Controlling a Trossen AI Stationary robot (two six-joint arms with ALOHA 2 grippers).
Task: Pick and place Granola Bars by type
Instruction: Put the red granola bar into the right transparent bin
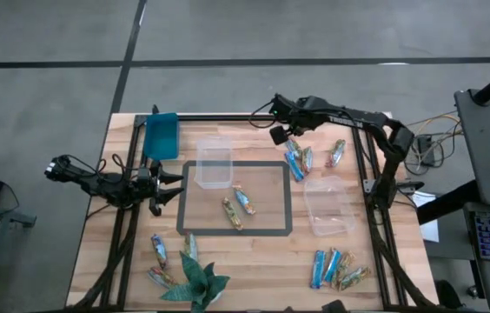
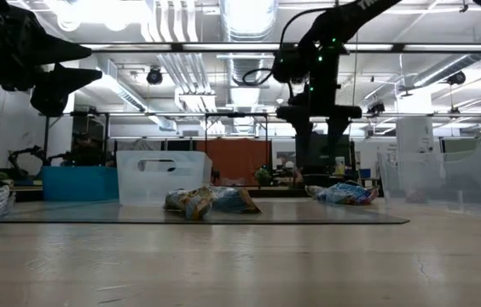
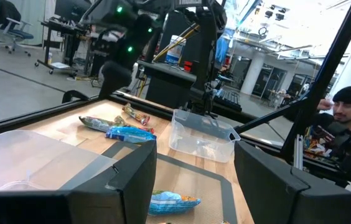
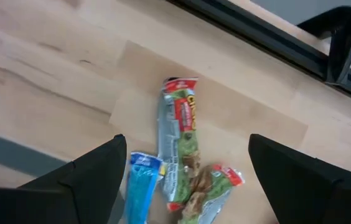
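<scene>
Several granola bars lie flat in groups. Two rest on the dark-edged mat (image 1: 234, 213) (image 1: 245, 200). A blue and brown/green cluster (image 1: 297, 161) lies at the far right. More sit at the near right (image 1: 332, 268) and near left (image 1: 158, 252). My right gripper (image 1: 281, 132) (image 4: 187, 143) hangs open above the far-right cluster, and its wrist view shows a green-and-red bar (image 4: 180, 146) and a blue one (image 4: 139, 186) below its fingers. My left gripper (image 1: 171, 187) (image 3: 197, 165) is open and held level at the mat's left edge, touching nothing.
One clear tub (image 1: 214, 162) stands at the mat's far-left corner and another (image 1: 330, 207) to the mat's right. A blue tub (image 1: 162, 135) sits at the far left. A green paper plant (image 1: 197, 283) stands at the near edge. A person (image 3: 350, 124) is beyond the table.
</scene>
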